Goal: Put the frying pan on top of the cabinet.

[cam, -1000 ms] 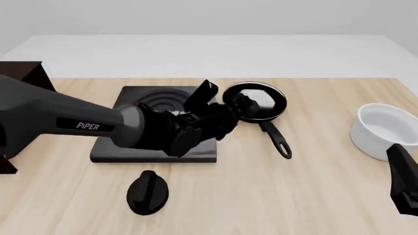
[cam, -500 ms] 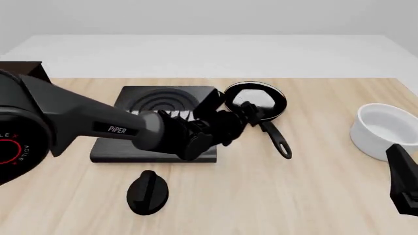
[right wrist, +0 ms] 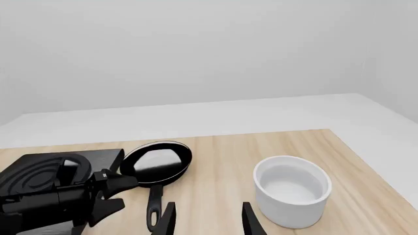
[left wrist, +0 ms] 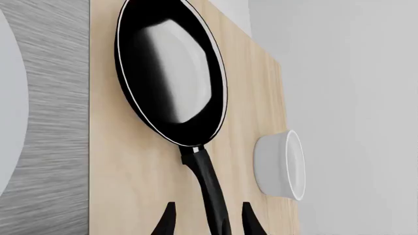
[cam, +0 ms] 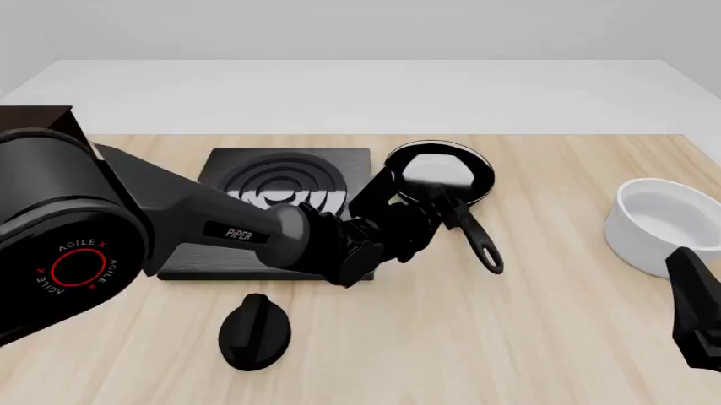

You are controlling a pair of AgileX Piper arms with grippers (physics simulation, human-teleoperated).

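The frying pan [cam: 441,171] is small, round and glossy black. It lies on the table just right of the stove plate, its handle [cam: 477,237] pointing toward the near right. My left gripper [cam: 443,211] is open and low over the handle near the pan. In the left wrist view the handle [left wrist: 210,188] runs between my left fingertips [left wrist: 166,221], apart from both. The dark brown cabinet [cam: 36,119] shows only as a corner at the far left, behind my left arm. My right gripper [right wrist: 207,220] is open and empty at the near right.
A flat square black stove plate [cam: 279,180] with rings lies left of the pan. A black oval knob [cam: 253,332] lies in front of it. A white bowl [cam: 664,224] stands at the right edge, also in the right wrist view [right wrist: 291,188].
My left arm has reached right and lower, bringing the open gripper from over the stove plate's corner to astride the pan's handle. The pan and my right arm have not moved.
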